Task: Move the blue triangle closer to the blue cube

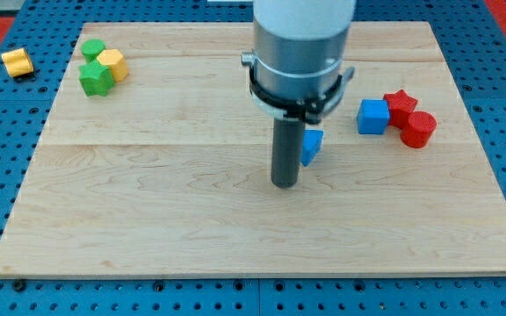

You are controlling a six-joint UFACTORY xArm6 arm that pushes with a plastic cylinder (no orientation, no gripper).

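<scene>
The blue triangle [312,146] lies near the middle of the wooden board, partly hidden behind my rod. My tip [285,183] rests on the board just to the view's left of the triangle and slightly below it, touching or nearly touching it. The blue cube [372,116] sits further to the view's right and a little higher, a short gap away from the triangle.
A red star-shaped block [401,103] touches the blue cube's right side, and a red cylinder touches the star. Two green blocks [94,49] [96,79] and a yellow block [112,63] cluster at the top left. Another yellow block [16,61] lies off the board [148,219].
</scene>
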